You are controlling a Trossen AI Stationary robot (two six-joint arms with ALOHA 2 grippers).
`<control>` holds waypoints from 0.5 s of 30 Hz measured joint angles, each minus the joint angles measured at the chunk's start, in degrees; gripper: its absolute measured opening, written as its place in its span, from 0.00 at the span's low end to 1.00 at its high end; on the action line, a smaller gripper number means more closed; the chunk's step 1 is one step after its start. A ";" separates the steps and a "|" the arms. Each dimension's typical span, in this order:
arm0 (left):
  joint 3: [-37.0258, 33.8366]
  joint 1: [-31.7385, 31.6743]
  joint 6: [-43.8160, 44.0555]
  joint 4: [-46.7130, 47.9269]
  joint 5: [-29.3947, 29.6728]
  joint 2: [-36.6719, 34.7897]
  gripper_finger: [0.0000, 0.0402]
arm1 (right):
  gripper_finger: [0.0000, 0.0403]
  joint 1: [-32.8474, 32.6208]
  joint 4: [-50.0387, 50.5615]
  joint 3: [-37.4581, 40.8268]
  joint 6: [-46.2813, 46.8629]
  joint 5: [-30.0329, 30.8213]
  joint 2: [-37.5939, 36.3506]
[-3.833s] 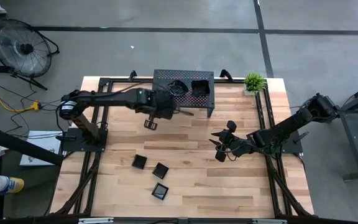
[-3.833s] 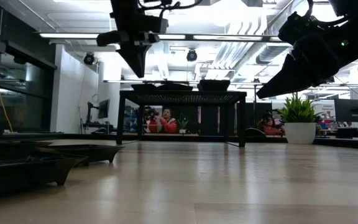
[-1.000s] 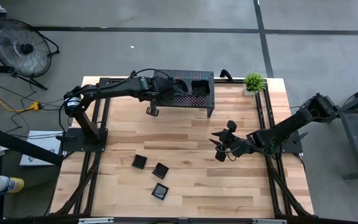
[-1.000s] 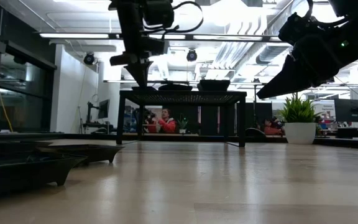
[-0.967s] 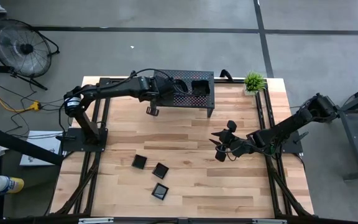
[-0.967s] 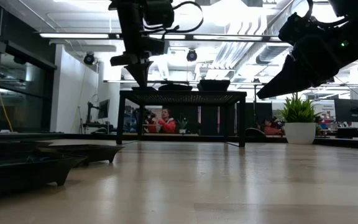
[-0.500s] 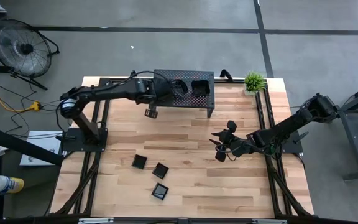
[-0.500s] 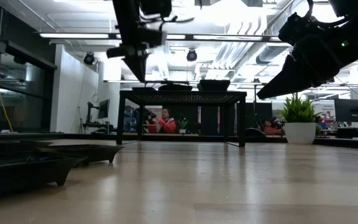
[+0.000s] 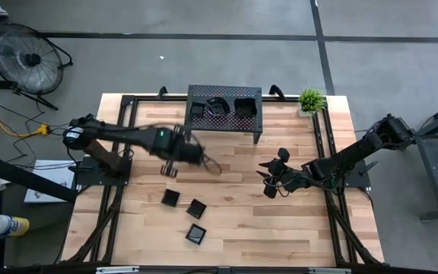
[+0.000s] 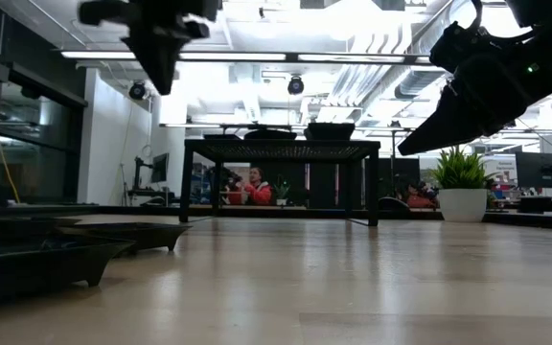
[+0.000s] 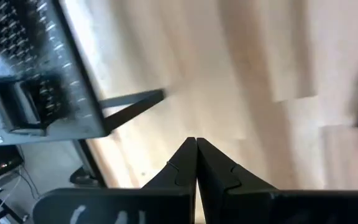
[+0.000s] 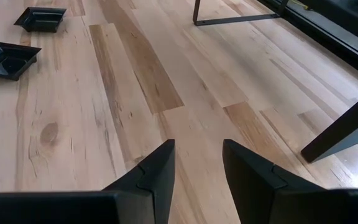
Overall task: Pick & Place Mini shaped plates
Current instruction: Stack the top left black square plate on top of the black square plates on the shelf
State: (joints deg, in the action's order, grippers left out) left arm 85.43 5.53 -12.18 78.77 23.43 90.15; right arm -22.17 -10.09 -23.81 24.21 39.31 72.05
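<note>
We see the left gripper (image 11: 196,144) pressed shut on nothing above the table (image 9: 280,221). The right gripper (image 12: 197,163) hangs parted, empty. Three mini shaped plates (image 9: 195,208) lie on the table; others sit on the rack (image 9: 224,110).

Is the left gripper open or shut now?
Shut. In the left wrist view, the left gripper shows its two dark fingers pressed together, nothing between them.

overhead cam, low table-level cam, 2 wrist cams
</note>
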 joint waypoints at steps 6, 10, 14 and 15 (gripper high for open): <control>0.00 13.02 10.78 0.32 2.90 0.15 0.00 | 0.32 0.00 -0.04 0.00 0.03 -0.07 0.00; 0.00 21.42 18.47 0.25 6.50 0.15 0.00 | 0.32 0.00 -0.04 0.00 0.42 -0.07 0.00; 0.00 28.78 25.27 0.23 10.37 0.15 0.00 | 0.32 -0.02 -0.02 0.00 0.44 -0.07 0.00; 0.00 30.40 26.63 0.21 11.30 0.15 0.00 | 0.32 0.00 -0.03 0.00 0.44 -0.07 0.00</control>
State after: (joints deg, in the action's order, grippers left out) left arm 85.43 35.93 14.45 78.98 34.73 90.30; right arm -22.18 -10.11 -23.81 24.64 39.24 72.05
